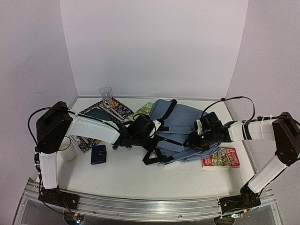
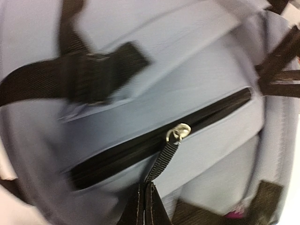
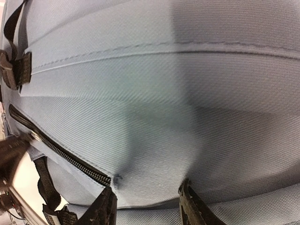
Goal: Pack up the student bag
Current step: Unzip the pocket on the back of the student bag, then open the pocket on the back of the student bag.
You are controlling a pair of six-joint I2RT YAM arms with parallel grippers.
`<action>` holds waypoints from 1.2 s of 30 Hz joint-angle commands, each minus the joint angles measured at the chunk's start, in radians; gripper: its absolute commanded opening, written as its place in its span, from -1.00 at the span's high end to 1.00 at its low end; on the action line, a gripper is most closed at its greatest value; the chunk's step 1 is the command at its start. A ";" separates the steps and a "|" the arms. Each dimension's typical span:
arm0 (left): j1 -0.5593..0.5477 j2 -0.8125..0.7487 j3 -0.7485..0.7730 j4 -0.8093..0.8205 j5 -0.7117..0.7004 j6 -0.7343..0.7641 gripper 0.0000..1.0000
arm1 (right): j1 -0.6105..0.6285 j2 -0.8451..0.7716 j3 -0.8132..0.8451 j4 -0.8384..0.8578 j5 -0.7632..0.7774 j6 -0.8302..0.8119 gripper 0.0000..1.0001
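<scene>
Student bag [image 1: 185, 124] being unzipped | zipper pull [image 2: 161, 161] pinched by left gripper [image 2: 146, 193] | right gripper [image 3: 146, 190] spread against bag | next: steady draw required

You see a soft grey-blue fabric backpack [image 1: 187, 124] with black straps [image 1: 168, 114], a small navy wallet [image 1: 98, 154], a red-and-green illustrated paperback book [image 1: 221, 157] and a white worktop [image 1: 131, 176].

- White bench [image 1: 126, 176], with a blue-grey backpack [image 1: 185, 124] lying near its middle.
- Dark blue wallet [image 1: 98, 154] and white cup [image 1: 68, 151] on the left.
- Patterned book [image 1: 123, 111] and green book [image 1: 143, 110] at the back.
- Red book [image 1: 224, 157] just beside the backpack's right edge.
</scene>
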 commanded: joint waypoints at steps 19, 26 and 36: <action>0.118 -0.132 -0.116 -0.139 -0.074 -0.120 1.00 | 0.032 -0.069 0.176 -0.288 0.165 -0.304 -0.28; 0.118 -0.130 -0.121 -0.115 -0.046 -0.129 1.00 | 0.145 0.035 0.350 -0.309 0.285 -0.597 -0.67; 0.119 -0.124 -0.138 -0.069 0.000 -0.181 1.00 | 0.226 0.238 0.487 -0.316 0.396 -0.853 -0.74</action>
